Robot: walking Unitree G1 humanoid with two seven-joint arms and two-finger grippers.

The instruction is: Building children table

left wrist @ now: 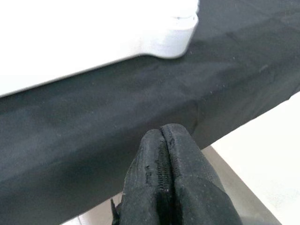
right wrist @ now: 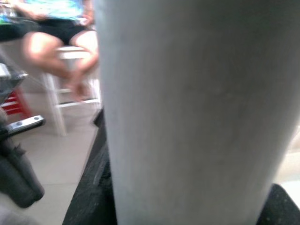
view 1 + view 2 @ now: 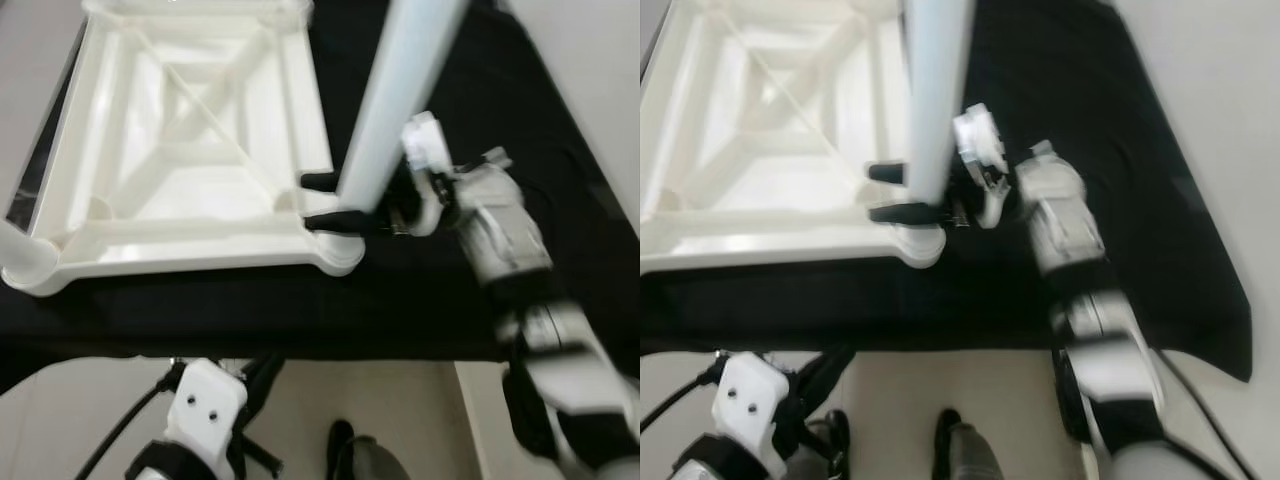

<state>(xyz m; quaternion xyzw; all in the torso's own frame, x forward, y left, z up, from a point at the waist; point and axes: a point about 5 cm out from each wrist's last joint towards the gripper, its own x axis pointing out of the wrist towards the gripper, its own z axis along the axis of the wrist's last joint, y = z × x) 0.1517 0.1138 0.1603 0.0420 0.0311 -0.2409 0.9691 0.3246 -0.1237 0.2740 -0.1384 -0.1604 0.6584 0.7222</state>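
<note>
**Spotter:** Talk me through it. Where's the tabletop?

**Me:** The white tabletop (image 3: pixel 190 150) lies upside down on the black cloth (image 3: pixel 480 110), ribs and cross-bracing facing up at me. Its near edge runs along the near side of the cloth, and the near right corner socket (image 3: pixel 340 255) sits right at my right gripper (image 3: pixel 322 202).

**Spotter:** And the leg?

**Me:** The pale table leg (image 3: pixel 395 95) stands tilted, its upper part leaning away to my right, its foot at that corner socket. My right gripper's two black fingers (image 3: pixel 335 221) lie one on either side of the leg near its base, spread about as wide as the tube and closed against it. In the right wrist view the leg (image 2: pixel 197 112) takes up nearly all the frame, very close.

**Spotter:** Whether the foot is seated in the socket?

**Me:** I can't tell; my fingers and the tube cover the joint.

**Spotter:** Left side?

**Me:** My left gripper (image 1: pixel 165 154) hangs low, in front of the cloth's near edge, over pale floor. Its fingers are pressed together, nothing between them. From that wrist I see a rounded white corner (image 1: pixel 171 37) of the tabletop on the cloth above.

**Spotter:** Anything else around?

**Me:** Past the leg in the right wrist view, blurred, a person (image 2: pixel 61 33) sits on a white stool (image 2: pixel 70 93).
</note>
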